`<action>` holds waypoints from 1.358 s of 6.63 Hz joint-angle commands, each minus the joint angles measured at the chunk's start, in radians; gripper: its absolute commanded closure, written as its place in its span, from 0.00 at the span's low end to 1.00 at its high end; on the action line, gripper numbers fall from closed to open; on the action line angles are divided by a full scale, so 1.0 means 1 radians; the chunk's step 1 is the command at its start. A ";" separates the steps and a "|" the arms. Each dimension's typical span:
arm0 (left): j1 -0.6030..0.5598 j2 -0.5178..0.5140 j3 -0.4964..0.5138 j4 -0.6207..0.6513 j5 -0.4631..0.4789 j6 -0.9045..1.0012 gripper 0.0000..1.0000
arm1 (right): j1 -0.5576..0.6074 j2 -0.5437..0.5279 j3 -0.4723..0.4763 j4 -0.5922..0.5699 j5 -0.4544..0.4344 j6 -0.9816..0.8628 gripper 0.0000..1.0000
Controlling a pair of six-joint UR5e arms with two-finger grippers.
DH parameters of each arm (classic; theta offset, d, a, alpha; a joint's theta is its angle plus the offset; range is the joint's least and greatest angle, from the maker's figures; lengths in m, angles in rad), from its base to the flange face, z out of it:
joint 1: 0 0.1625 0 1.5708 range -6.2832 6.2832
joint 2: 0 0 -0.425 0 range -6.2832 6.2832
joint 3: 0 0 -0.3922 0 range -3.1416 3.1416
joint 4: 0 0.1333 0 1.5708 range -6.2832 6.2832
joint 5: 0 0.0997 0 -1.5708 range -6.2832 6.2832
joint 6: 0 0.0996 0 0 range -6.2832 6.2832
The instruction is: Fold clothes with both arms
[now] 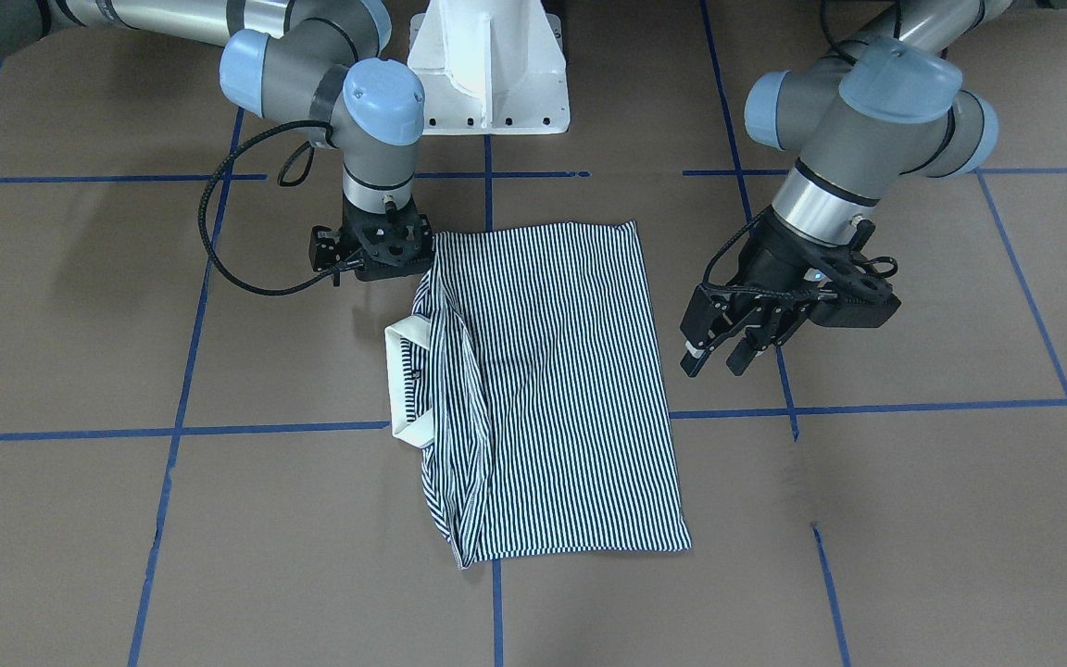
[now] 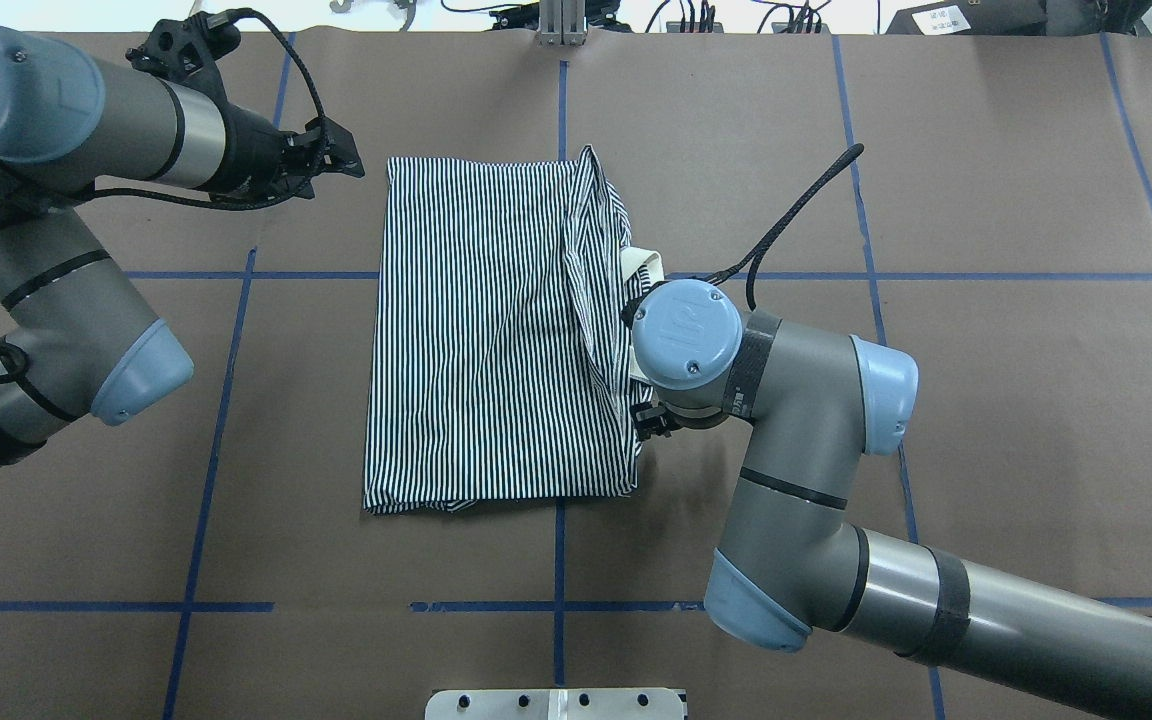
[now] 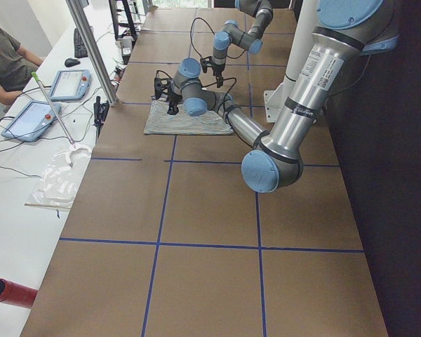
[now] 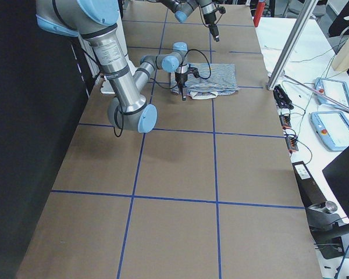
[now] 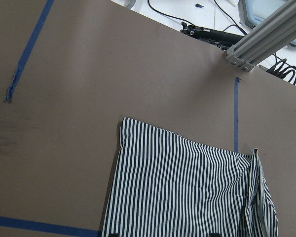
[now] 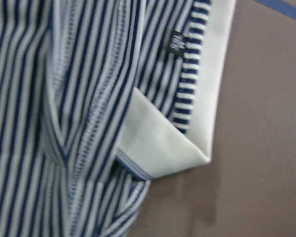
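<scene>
The striped polo shirt (image 1: 552, 389) lies folded into a rectangle on the brown table, also seen in the overhead view (image 2: 486, 330). Its cream collar (image 1: 401, 380) sticks out at the edge on my right arm's side. My right gripper (image 1: 383, 264) points straight down at the shirt's near corner beside the collar. Its fingers do not show clearly enough, so I cannot tell its state. The right wrist view shows the collar (image 6: 207, 98) and striped folds (image 6: 89, 98) very close. My left gripper (image 1: 714, 361) is open and empty, raised beside the opposite shirt edge (image 5: 187, 192).
The white pedestal base (image 1: 487, 65) stands at the robot's side of the table. Blue tape lines (image 1: 265, 431) cross the brown paper. An aluminium post (image 5: 266, 34) and cables stand at the far edge. A person (image 3: 3, 56) and tablets (image 3: 67, 84) are at the side bench.
</scene>
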 commanded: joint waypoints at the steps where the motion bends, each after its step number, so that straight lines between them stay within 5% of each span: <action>1: -0.002 0.002 -0.018 0.000 0.000 0.000 0.32 | -0.025 0.041 -0.010 0.064 -0.002 0.280 0.00; 2: -0.002 0.008 -0.026 0.000 0.000 0.000 0.32 | -0.054 0.028 -0.021 0.191 -0.006 0.488 0.05; 4: -0.002 0.008 -0.026 0.000 0.000 0.000 0.32 | -0.099 0.020 -0.018 0.237 -0.020 0.857 0.23; 7: 0.000 0.008 -0.028 0.000 0.002 -0.014 0.32 | -0.114 0.014 -0.037 0.240 -0.046 1.018 0.26; 9: 0.000 0.008 -0.028 0.002 0.002 -0.015 0.32 | -0.099 0.020 -0.109 0.359 -0.051 1.085 0.26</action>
